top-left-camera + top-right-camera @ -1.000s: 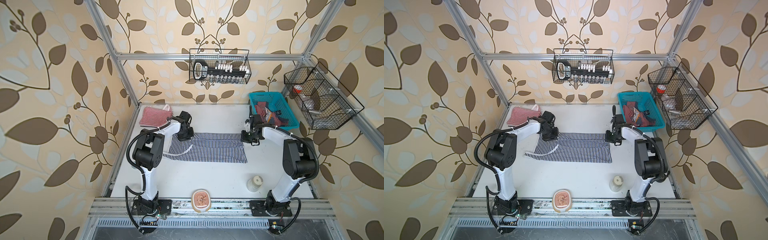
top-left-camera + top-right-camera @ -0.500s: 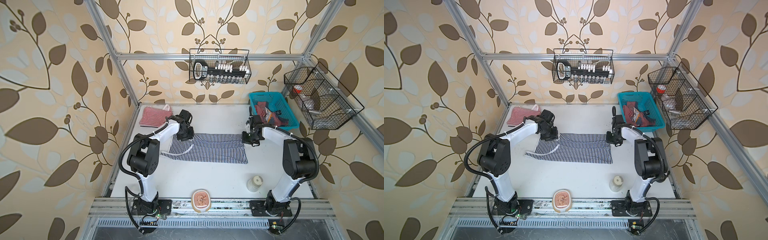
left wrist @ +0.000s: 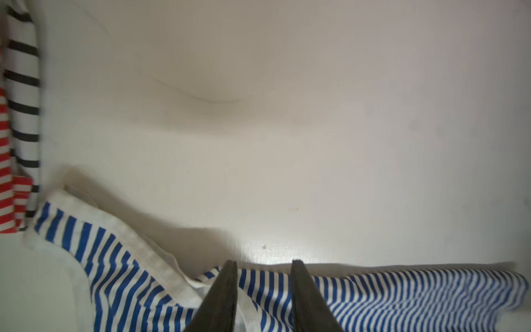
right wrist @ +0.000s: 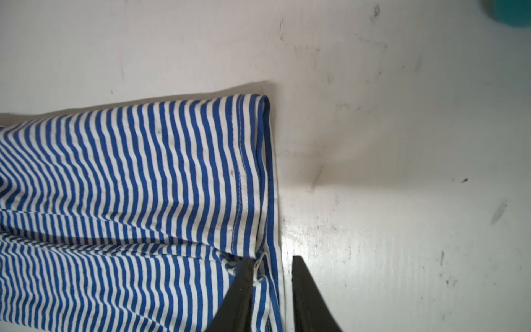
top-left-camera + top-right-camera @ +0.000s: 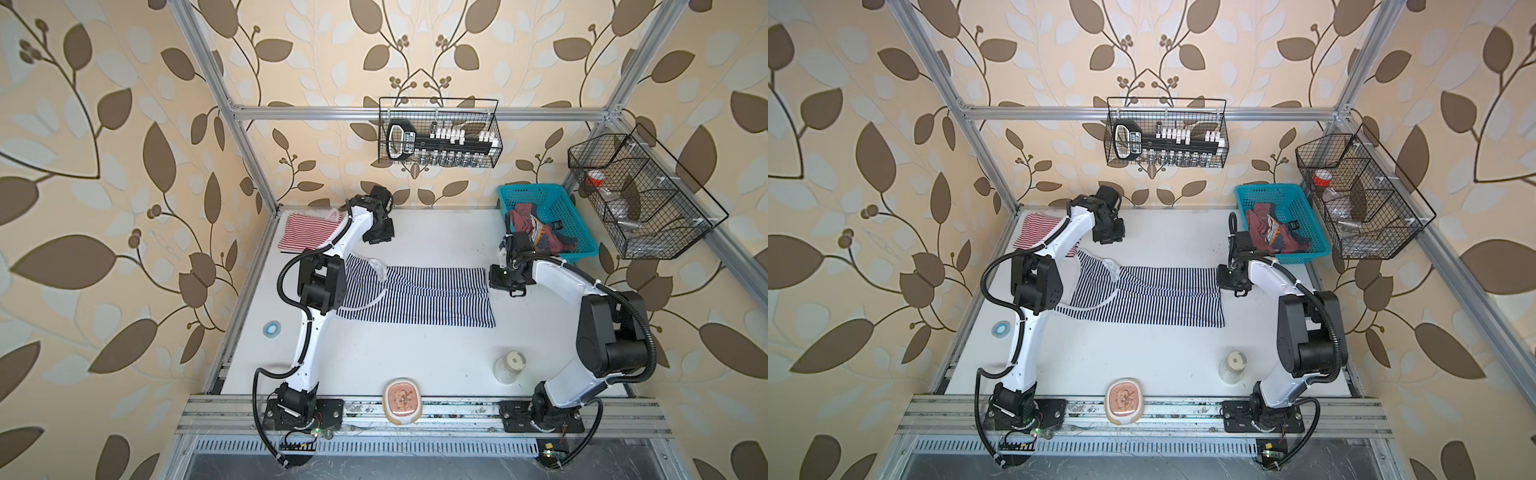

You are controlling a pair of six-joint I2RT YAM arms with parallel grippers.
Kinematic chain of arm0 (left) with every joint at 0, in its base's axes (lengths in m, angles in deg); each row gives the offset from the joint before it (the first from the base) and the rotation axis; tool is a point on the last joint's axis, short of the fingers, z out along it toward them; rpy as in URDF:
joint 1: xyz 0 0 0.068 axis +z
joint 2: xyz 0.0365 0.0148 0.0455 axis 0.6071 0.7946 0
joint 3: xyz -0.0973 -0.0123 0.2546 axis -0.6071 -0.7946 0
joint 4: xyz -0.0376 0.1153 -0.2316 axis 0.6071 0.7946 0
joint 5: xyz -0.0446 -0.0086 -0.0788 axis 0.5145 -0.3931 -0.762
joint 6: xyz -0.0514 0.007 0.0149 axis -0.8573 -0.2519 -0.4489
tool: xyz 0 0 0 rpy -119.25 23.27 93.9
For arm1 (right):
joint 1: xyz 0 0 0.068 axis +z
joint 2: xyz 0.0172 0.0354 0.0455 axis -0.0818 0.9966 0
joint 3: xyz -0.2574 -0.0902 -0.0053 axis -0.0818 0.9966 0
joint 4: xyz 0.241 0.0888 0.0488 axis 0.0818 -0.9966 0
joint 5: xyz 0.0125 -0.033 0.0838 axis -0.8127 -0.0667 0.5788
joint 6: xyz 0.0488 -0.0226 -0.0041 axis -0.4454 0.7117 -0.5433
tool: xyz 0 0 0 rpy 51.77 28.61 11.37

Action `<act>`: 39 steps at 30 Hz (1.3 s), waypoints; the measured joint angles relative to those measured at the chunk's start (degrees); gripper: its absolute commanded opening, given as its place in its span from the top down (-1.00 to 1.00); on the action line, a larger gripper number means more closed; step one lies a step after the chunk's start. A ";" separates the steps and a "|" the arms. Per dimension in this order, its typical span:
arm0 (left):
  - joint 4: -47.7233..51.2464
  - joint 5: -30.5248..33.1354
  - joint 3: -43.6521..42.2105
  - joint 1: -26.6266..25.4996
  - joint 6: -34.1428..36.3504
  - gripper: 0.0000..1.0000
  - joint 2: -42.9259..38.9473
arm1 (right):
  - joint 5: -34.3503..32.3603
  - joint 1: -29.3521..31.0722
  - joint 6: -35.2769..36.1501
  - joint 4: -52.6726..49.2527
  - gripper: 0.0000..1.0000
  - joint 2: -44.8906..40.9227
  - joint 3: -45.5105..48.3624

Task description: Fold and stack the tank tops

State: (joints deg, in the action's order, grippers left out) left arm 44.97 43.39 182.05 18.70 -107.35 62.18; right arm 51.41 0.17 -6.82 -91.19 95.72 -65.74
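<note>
1. The navy-and-white striped top (image 5: pixel 415 297) lies spread across the middle of the bench (image 5: pixel 415 365), its far edge folded over;
2. the left claw (image 3: pixel 263 264) hovers near the strap end, fingers parted, gripping nothing;
3. the right claw (image 4: pixel 272 258) stands at the hem corner, fingers parted;
4. the red-and-white striped top (image 5: pixel 303 230) lies folded at the far left corner; the dusty red top (image 5: pixel 528 216) sits bunched in the teal basket (image 5: pixel 536 189).

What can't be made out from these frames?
- Navy-striped tank top: shoulder end hidden by the left arm, both top views.
- Red-striped tank top: partly covered by that arm, same views.
- Dusty red tank top: crumpled in the teal basket, print too small, top views.
</note>
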 measured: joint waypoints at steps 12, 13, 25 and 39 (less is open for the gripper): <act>-0.79 -0.02 -7.93 0.04 0.15 0.42 2.29 | 0.02 2.97 -0.87 0.02 0.50 -1.70 0.66; -1.33 0.15 -8.90 0.02 0.15 0.42 1.75 | 0.04 3.41 -0.94 0.07 0.50 -1.73 0.63; -3.65 1.09 -18.71 0.04 0.02 0.42 -4.09 | 0.04 6.62 -1.51 0.13 0.51 -1.18 0.42; -6.12 1.49 -24.92 0.04 -1.60 0.39 -11.32 | 0.24 8.96 -1.97 0.37 0.52 2.19 -0.90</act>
State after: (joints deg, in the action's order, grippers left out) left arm 38.85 44.87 157.13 18.75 -108.95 50.86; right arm 51.65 9.13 -8.79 -90.82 97.91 -66.64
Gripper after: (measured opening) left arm 0.302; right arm 0.243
